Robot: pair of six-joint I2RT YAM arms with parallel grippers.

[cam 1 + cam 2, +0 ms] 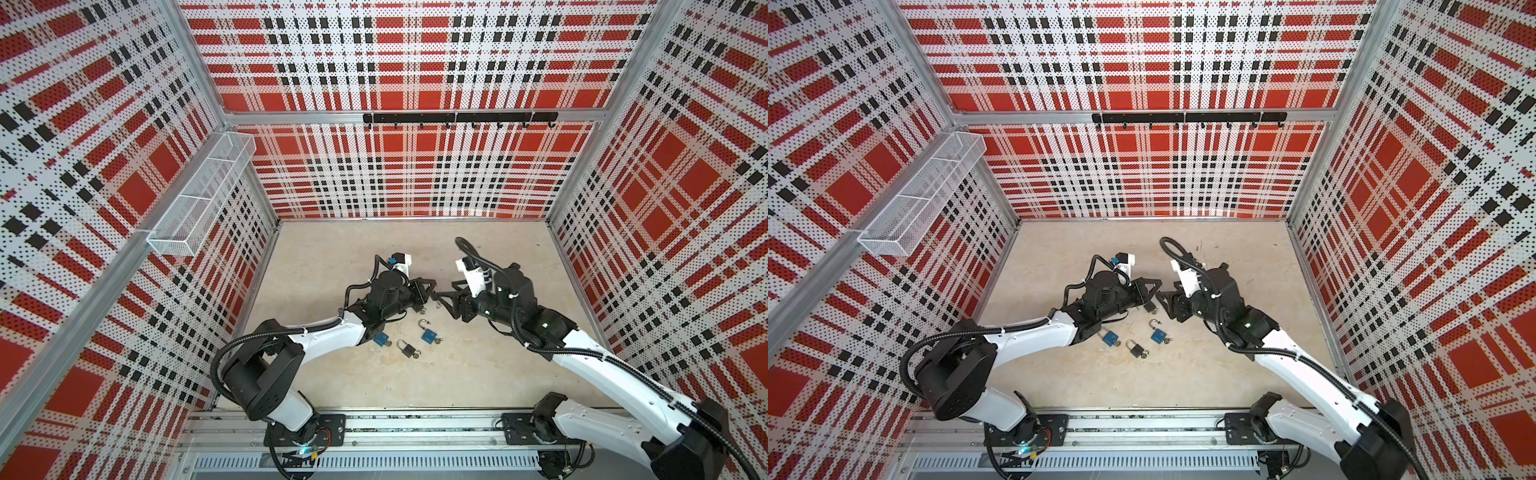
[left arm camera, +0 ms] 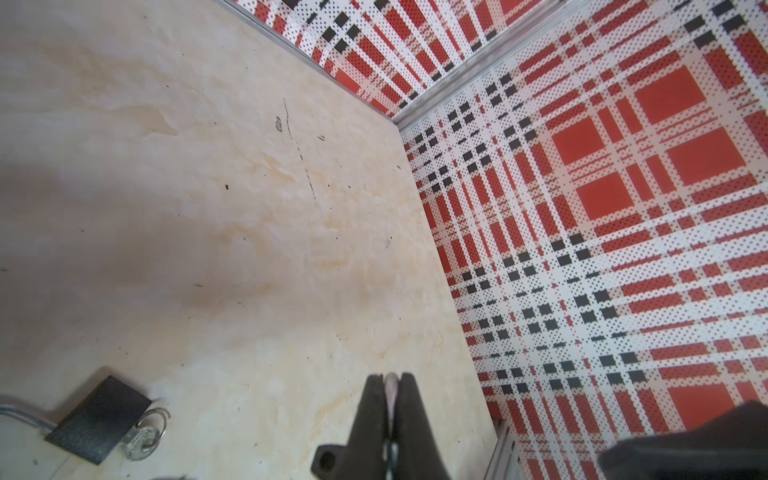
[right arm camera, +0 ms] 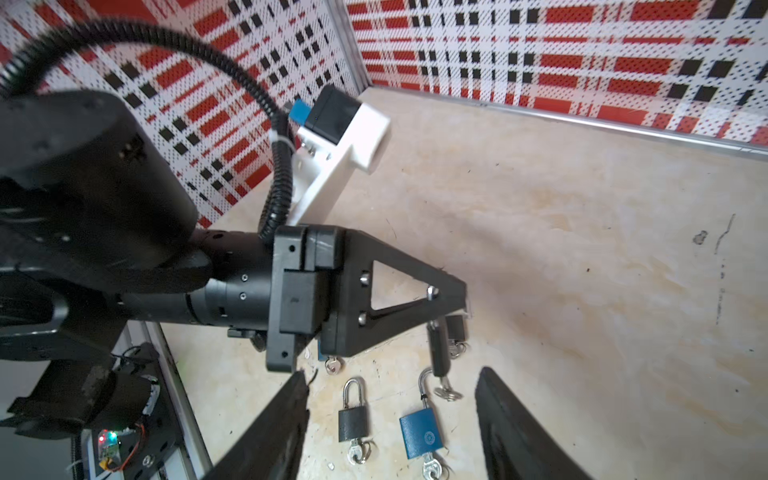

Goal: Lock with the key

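Observation:
My left gripper (image 2: 391, 377) is shut on the silvery shackle (image 2: 391, 388) of a black padlock (image 3: 438, 353). The padlock hangs below the left gripper (image 3: 462, 303), with its key (image 3: 446, 392) and ring at the bottom end. In the right wrist view my right gripper (image 3: 391, 372) stands open just in front of that hanging padlock, nothing between its fingers (image 3: 286, 419). In both top views the left gripper (image 1: 432, 287) and the right gripper (image 1: 444, 291) meet tip to tip at mid-floor.
Several more padlocks with keys lie on the beige floor below the grippers: an open blue one (image 1: 427, 336), a shut black one (image 1: 408, 350), a blue one (image 1: 380, 338) by the left forearm and a black one (image 1: 419, 309). A wire basket (image 1: 199, 195) hangs on the left wall.

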